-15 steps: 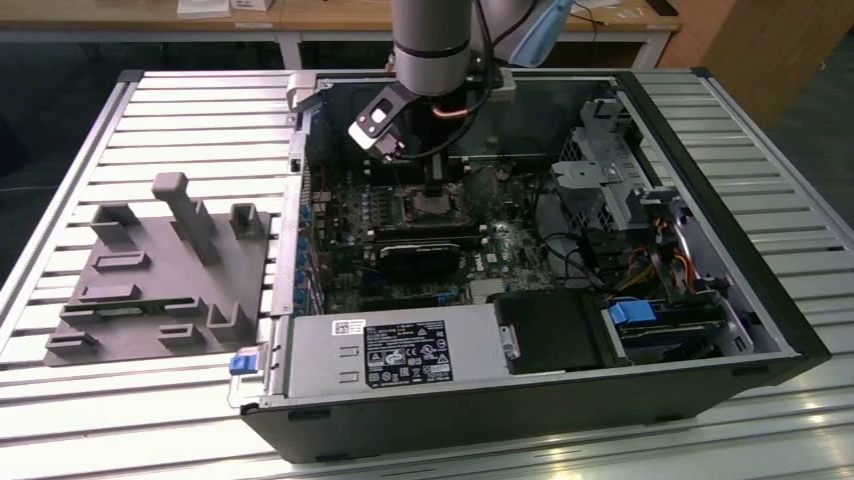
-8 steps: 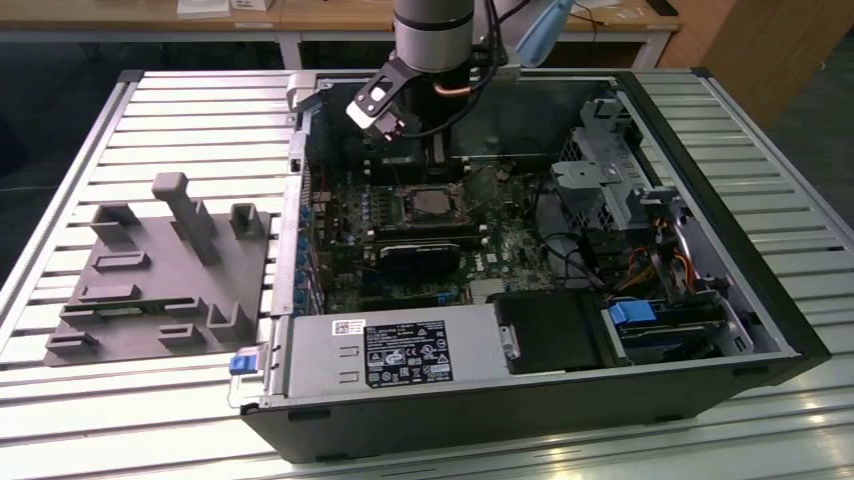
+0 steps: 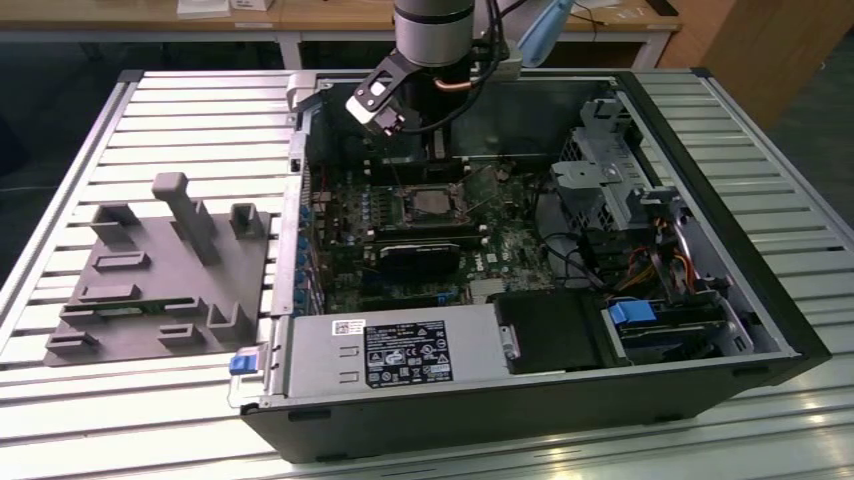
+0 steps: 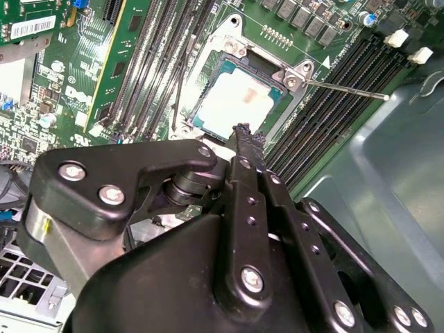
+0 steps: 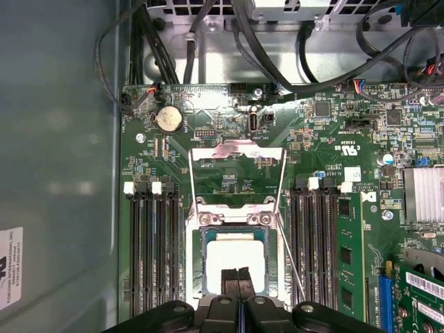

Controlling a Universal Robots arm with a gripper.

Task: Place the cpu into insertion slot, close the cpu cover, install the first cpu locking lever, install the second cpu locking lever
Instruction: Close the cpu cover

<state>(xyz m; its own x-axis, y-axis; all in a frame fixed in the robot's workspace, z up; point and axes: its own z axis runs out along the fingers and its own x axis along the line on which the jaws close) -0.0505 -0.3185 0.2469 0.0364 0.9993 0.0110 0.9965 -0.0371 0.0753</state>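
Observation:
The cpu (image 5: 236,258) lies flat in the insertion slot (image 5: 201,274), its pale metal top facing up; it also appears as the cpu (image 4: 239,100) in the second wrist view and the cpu (image 3: 430,203) in the exterior view. The cpu cover (image 5: 238,154) is swung open, standing back from the socket with green board showing through its cut-out. A thin locking lever (image 5: 291,262) sticks out loose beside the socket, also seen as the lever (image 4: 347,90). My gripper (image 5: 238,276) hovers right over the chip's edge, fingers pressed together with nothing between them.
The open computer case (image 3: 747,300) lies on a slatted table. Memory slots (image 5: 149,250) flank the socket. A power supply (image 3: 387,355), drive cage (image 3: 627,180) and cables (image 5: 243,41) crowd the case. A grey fixture (image 3: 160,270) sits at the exterior view's left.

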